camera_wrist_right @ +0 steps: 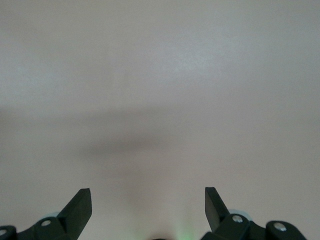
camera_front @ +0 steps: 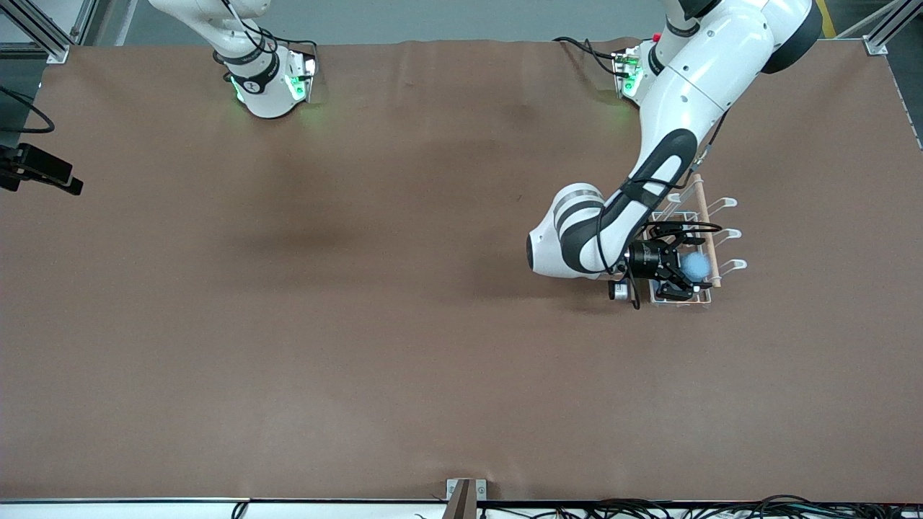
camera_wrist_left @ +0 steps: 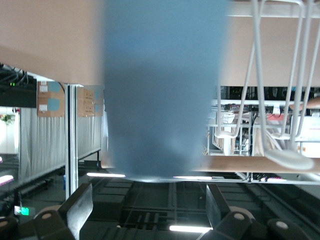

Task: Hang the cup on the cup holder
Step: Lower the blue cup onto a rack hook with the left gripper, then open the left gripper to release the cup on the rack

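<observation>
The light-blue cup (camera_front: 696,267) is on the white wire cup holder (camera_front: 727,234), at the end of its wooden rod (camera_front: 703,216) nearest the front camera. What carries the cup is hidden. My left gripper (camera_front: 683,274) is level with the cup, over the rack's base, and open. In the left wrist view the cup (camera_wrist_left: 160,95) fills the middle just past my left gripper (camera_wrist_left: 147,202), whose fingertips (camera_wrist_left: 82,200) stand wide apart and clear of it. The rack's wires (camera_wrist_left: 260,100) and a loop-tipped prong (camera_wrist_left: 290,157) show beside the cup. My right gripper (camera_wrist_right: 148,200) is open and empty.
The rack stands toward the left arm's end of the brown table (camera_front: 360,324). The right arm waits at its base (camera_front: 263,83), its hand at the left edge of the front view. The black right gripper hangs high at the table's edge by the right arm's end.
</observation>
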Robot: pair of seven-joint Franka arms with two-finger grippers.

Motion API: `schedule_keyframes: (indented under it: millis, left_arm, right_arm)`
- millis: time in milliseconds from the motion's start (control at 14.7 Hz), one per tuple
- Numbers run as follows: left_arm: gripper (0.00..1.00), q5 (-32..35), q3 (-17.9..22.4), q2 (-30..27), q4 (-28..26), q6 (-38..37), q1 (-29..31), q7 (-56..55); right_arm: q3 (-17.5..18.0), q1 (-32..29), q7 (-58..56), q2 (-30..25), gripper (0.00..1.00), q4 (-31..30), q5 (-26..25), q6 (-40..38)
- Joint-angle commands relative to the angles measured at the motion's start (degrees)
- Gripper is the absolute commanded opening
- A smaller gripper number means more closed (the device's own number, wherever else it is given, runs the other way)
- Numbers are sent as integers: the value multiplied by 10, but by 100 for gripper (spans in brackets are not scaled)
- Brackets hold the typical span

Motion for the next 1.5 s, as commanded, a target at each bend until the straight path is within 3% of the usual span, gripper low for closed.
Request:
schedule_keyframes:
  millis: [0, 272, 544, 883, 1019, 1223, 1427]
  left_arm:
    - [100, 2, 3, -12, 15, -12, -3, -45]
    - [100, -57, -3, -37, 70, -19, -9, -104]
    - [100, -109, -20, -90, 83, -22, -2, -190]
    - [100, -214, -32, -154, 149, 21, 3, -283]
    - [100, -261, -33, -179, 176, 37, 27, -286]
    - [100, -317, -32, -240, 174, 110, 54, -311]
    - [100, -427, -32, -284, 175, 161, 120, -349]
  right_arm:
    - [4, -6, -11, -5, 100, 0, -10, -6]
    - [4, -6, -11, -5, 100, 0, -10, -10]
    - [4, -7, -11, -5, 100, 0, -10, -11]
    - [4, -7, -11, -5, 100, -1, -9, -13]
    - [4, -7, -11, -5, 100, 0, -9, -13]
    - [4, -8, -11, -5, 100, 0, -8, -9]
    - [4, -8, -11, -5, 100, 0, -8, -9]
